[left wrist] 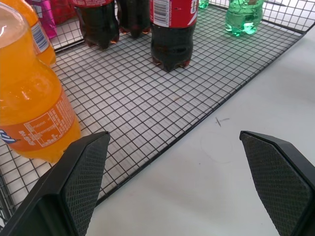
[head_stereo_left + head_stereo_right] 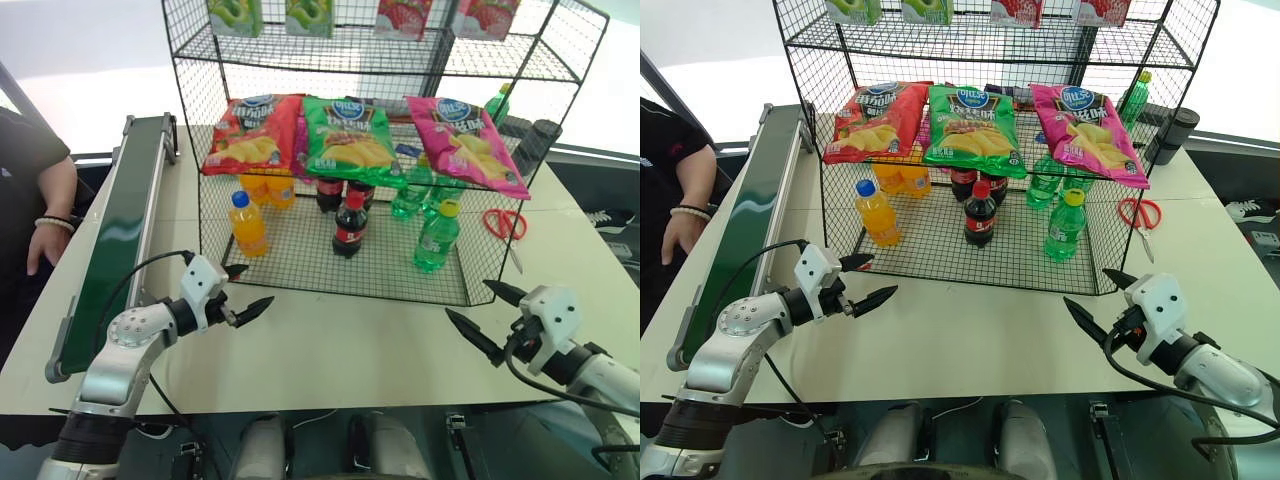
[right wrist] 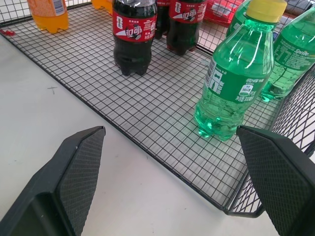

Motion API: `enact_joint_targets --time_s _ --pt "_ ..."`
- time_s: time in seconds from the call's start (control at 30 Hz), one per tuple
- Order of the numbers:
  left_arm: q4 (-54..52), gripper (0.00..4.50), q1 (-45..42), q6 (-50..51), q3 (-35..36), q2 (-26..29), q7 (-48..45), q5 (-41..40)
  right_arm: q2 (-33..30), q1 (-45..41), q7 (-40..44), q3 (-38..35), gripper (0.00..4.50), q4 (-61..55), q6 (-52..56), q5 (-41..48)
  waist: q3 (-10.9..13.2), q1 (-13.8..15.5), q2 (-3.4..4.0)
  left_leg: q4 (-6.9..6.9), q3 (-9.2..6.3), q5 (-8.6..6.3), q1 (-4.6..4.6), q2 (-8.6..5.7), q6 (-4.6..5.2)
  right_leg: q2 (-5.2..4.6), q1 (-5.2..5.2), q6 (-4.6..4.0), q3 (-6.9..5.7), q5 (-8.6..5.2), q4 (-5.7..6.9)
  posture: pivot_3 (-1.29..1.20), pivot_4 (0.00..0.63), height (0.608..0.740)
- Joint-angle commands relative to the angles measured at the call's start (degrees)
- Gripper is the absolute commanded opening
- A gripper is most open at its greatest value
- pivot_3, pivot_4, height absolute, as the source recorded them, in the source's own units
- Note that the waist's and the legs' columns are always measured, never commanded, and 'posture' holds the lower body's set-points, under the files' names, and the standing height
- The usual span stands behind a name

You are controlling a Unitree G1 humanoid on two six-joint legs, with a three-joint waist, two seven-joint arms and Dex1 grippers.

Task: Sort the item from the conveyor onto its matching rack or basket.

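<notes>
Both claws, left and right, are held wide w/ nothing gripped, over bench's near edge. Green soda bottle is seen stood upright in rack bottom basket beside other green ones, so sorting's judged done; conveyor is seen bare.

orange drink bottles: upright, basket left | cola bottles: upright, basket centre | chip bags: red, green, pink, middle tier | scissors: red handles, on table | person's hand: beside belt
</notes>
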Motion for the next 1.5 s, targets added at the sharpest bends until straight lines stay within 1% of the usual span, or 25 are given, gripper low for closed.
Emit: enact_joint_targets --time_s 0.03,0.37,0.9,1.5 --pt "-1.6 4.5 0.24 -1.38 0.61 0.05 0.23 0.28 -0.6 -0.52 0.01 -0.45 4.44 -0.57 -1.01 -0.55 0.0 0.0 0.0 0.0 0.0 0.0 0.0 0.0 0.0 0.0 0.0 0.0 0.0 0.0 0.0 0.0 0.15 0.735" --pt "-1.84 4.5 0.32 -1.48 0.48 -0.67 0.56 0.68 -0.12 -1.04 0.21 0.05 4.44 -0.38 -1.23 -0.88 0.0 0.0 0.0 0.0 0.0 0.0 0.0 0.0 0.0 0.0 0.01 0.0 0.0 0.0 0.0 0.0 0.15 0.735" --pt "-3.62 4.5 2.15 -1.01 1.08 -0.31 0.8 0.47 0.68 0.31 0.96 1.01 4.44 1.9 -4.61 -1.52 0.0 0.0 0.0 0.0 0.0 0.0 0.01 0.0 0.0 0.0 0.01 0.0 0.0 0.0 0.01 0.0 0.15 0.735" --pt "-1.64 4.5 -0.3 -1.67 0.19 -1.53 1.49 1.12 0.74 -1.77 -1.11 2.73 4.44 1.59 -4.02 -1.93 -0.01 0.0 0.0 0.01 0.01 0.0 0.02 0.0 0.0 0.01 0.02 0.0 0.0 0.01 0.02 0.0 0.15 0.735"
